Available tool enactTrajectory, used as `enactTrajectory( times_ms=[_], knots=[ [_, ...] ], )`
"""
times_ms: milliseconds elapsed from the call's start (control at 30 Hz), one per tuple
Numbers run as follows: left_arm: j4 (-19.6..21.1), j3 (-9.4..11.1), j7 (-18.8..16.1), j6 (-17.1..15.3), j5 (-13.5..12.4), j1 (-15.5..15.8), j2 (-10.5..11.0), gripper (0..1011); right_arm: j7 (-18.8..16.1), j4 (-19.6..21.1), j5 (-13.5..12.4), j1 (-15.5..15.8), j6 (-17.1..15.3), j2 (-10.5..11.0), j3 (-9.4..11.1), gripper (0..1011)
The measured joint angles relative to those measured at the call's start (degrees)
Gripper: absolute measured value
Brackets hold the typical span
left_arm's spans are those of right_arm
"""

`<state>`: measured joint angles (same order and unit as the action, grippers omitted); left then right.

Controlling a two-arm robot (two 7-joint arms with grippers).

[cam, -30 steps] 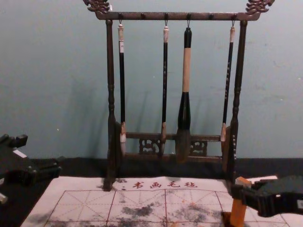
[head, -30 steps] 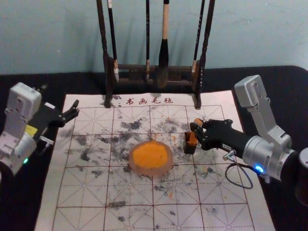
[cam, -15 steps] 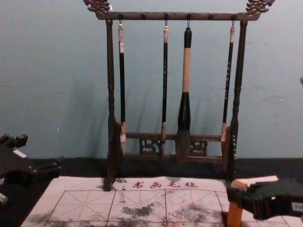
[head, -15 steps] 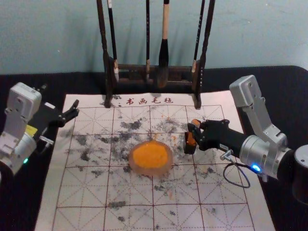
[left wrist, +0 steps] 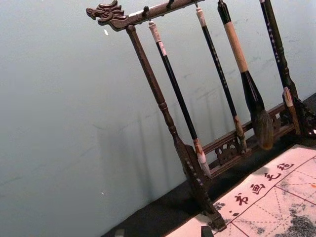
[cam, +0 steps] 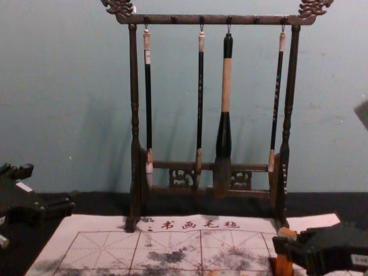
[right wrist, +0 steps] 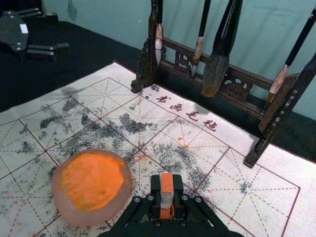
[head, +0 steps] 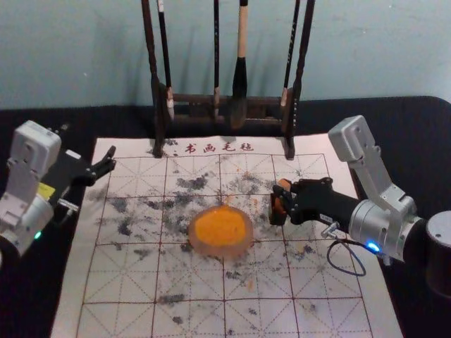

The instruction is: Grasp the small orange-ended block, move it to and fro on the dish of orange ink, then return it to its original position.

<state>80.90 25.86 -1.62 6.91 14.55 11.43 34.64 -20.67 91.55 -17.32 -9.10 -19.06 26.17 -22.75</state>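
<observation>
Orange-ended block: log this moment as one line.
right end effector: shut on orange-ended block | block: at small dark holder, right of ink dish | left end effector: open, idle at left

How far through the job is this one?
Apparently near the end. The grasp is done: the right gripper is shut on the block. The pass over the orange ink is probably done too, though these frames don't show it. In hand: the block has come down at the small dark holder, beside the dish. Left: seat it, let go, withdraw.
</observation>
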Motion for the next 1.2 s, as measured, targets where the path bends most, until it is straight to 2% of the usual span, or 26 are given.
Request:
enactTrajectory(
  times_ms=[567, 1200],
  knots=[
    [0.0, 0.0, 0.0, 0.0, 0.0, 0.0, 0.0, 1001, -1.6, -1.5, 0.8, -0.2, 1.1, 0.3, -0.2, 108],
    [0.0, 0.0, 0.0, 0.0, 0.0, 0.0, 0.0, 1001, -1.8, -1.7, 1.0, 0.3, 1.4, 0.3, -0.3, 108]
  ],
)
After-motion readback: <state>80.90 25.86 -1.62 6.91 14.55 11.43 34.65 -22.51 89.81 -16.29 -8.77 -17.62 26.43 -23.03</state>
